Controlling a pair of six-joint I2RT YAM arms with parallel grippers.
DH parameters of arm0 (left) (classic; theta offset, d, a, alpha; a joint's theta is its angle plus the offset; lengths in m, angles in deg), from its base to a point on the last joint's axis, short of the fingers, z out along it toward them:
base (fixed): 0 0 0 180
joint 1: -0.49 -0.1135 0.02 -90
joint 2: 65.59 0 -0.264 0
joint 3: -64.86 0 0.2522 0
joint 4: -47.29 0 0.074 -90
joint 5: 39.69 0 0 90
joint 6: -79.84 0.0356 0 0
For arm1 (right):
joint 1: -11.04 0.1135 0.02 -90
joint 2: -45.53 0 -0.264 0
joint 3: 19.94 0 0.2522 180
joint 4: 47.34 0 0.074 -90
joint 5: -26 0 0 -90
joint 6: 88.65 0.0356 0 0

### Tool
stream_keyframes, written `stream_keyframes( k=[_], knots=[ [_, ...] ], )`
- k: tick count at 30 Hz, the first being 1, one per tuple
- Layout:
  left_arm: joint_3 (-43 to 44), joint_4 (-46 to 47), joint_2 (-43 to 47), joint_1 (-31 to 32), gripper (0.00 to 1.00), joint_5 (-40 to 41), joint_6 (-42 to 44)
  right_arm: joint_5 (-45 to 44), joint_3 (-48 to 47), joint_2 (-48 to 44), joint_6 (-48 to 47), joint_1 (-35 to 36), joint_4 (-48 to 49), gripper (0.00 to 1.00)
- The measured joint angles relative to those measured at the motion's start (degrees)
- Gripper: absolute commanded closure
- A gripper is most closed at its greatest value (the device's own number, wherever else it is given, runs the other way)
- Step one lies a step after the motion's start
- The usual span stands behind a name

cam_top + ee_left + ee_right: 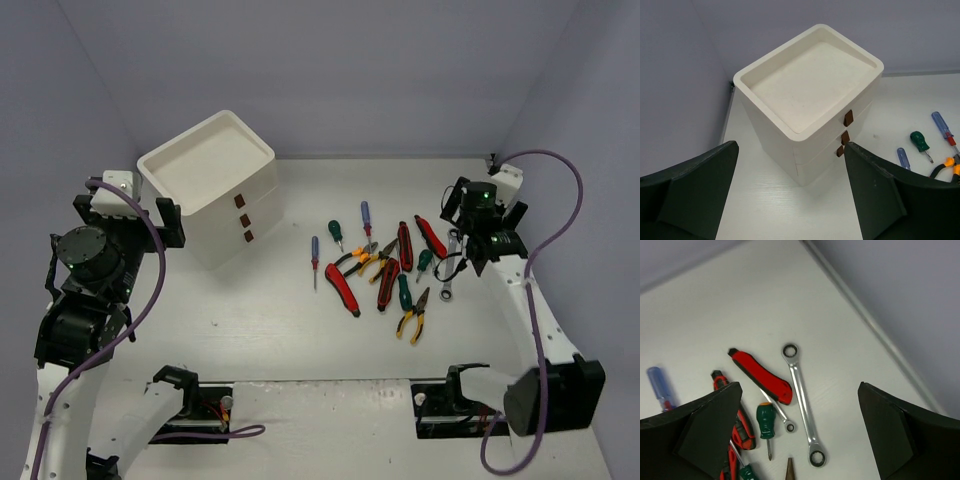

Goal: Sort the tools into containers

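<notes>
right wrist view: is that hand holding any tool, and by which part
Nothing is held: the right hand is open above the silver wrench, touching no tool.

Agape: left end effector (pixel 790 197), right end effector (pixel 800 437).

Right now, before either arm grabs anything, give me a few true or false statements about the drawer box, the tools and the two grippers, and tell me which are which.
1. Every drawer of the white drawer box is shut. True.
2. A pair of pliers lies in the box's top tray. False: the tray holds no tool, and the tools all lie on the table.
3. The left gripper is shut on a screwdriver. False: it is open and holds nothing.
4. The right gripper is open above the tools. True.
5. A silver ratchet wrench lies beside the red-handled cutter. True.
</notes>
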Motion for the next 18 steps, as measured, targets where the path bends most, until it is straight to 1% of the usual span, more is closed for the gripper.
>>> stream_keyframes(
  k=[2,4,5,9,11,14,16,18],
  knots=[
    [0.0,-0.4,0.0,0.0,0.16,-0.8,-0.3,2.4,0.0,5.0,2.6,-2.6,-1.1,0.05],
    [0.0,-0.9,0.1,0.0,0.16,-1.6,-0.5,4.2,0.5,9.6,5.3,-4.4,-1.8,0.12],
    [0.0,-1.2,0.1,0.0,0.16,-2.0,-0.6,4.9,0.9,11.5,6.5,-5.0,-2.1,0.12],
    [-0.2,-2.0,0.6,0.2,0.16,-3.2,-0.9,7.6,1.9,17.8,9.3,-5.9,-3.0,0.18],
    [-0.3,-2.3,0.9,0.3,0.16,-3.9,-0.9,9.1,2.1,20.5,10.3,-6.5,-2.9,0.24],
    [-0.7,-2.5,1.5,0.3,0.16,-4.8,-0.9,9.6,3.5,23.3,11.4,-7.2,-2.8,0.3],
    [-1.3,-2.7,2.1,0.3,0.16,-5.2,-0.9,9.4,4.3,24.5,11.6,-7.2,-3.0,0.32],
    [-1.8,-2.8,2.4,0.3,0.16,-5.5,-0.9,9.2,4.5,26.0,11.6,-7.4,-3.0,0.37]
  ],
)
